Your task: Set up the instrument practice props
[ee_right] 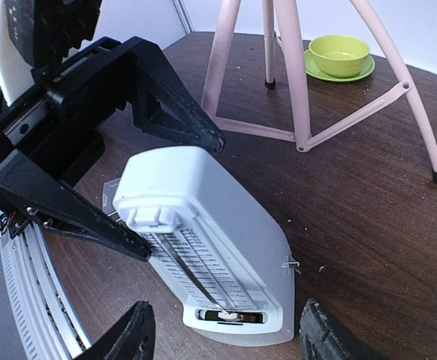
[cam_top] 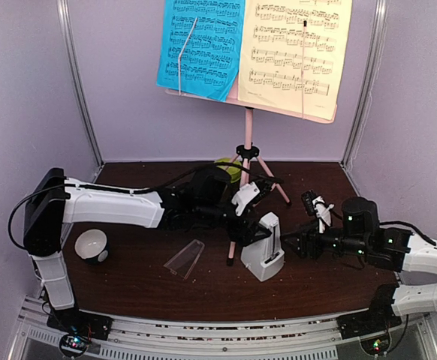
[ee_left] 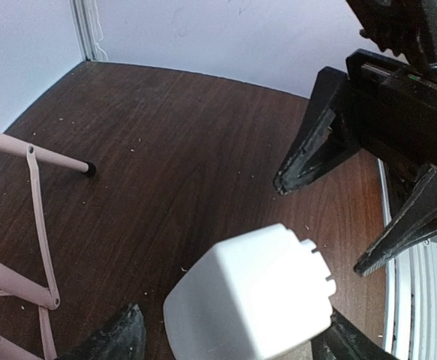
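1. Top view: pink music stand upright at centre. Its desk is at the top of frame, with the blue sheet on the left and the pale-yellow sheet on the right. Desk and sheets show in this view only
2. Top view: white metronome upright on the brown table, lower centre, just beside a front tripod leg. The clear cover is off it and lies apart to its left
3. White bowl at lower left, seen from the top only
4. Right wrist view: left gripper at upper left, jaws spread, one finger on each side of the metronome's top. The scale face shows clearly only here
5. Left wrist view: small gap between the lower-left finger and the metronome cap, so not clamped. Contact on the other side is unclear
6. Same view, upper right: right gripper jaws spread, nothing between them, tips short of the metronome
7. Right wrist view: its own fingers at the bottom edge stand wide of the metronome base. Green cup and saucer at upper right behind the tripod legs; in the top view the left arm mostly hides them
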Tool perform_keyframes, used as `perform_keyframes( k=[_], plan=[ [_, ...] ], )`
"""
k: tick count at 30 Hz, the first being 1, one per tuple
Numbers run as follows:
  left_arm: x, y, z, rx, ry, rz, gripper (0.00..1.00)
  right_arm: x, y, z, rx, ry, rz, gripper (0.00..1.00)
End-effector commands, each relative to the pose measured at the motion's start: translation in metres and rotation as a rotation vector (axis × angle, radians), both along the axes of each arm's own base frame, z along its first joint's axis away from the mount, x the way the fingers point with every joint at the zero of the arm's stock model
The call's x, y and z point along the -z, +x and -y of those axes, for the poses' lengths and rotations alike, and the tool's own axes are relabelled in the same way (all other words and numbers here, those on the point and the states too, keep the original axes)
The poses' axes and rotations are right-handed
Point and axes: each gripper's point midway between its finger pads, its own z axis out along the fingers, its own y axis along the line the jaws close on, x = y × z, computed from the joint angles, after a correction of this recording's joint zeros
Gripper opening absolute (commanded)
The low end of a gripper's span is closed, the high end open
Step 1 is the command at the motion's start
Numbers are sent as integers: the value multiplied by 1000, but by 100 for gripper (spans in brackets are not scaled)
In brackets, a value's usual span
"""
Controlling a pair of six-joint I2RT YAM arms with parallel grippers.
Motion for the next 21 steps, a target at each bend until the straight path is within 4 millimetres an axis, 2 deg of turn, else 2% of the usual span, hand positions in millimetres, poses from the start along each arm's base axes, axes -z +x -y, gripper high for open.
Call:
perform_keyframes(
  k=[1,6,14,15,18,19,21],
  plan=[
    [-13,-4,4,75,-2,66,75,2,0,-5,-32,-5,12,67],
    [-11,-11,2,146,9,74,57,5,3,-11,-53,-20,16,69],
    [-19,-8,-9,210,6,116,55,4,5,-20,-92,-34,25,70],
    [-19,-7,-10,212,9,119,55,3,6,-21,-94,-36,27,70],
    [-24,6,-12,147,32,128,78,3,6,-21,-94,-45,22,70],
    [-27,9,-12,110,23,108,82,3,6,-21,-95,-44,20,70],
    [-33,9,-10,68,-25,62,84,3,5,-18,-82,-39,19,70]
  ],
)
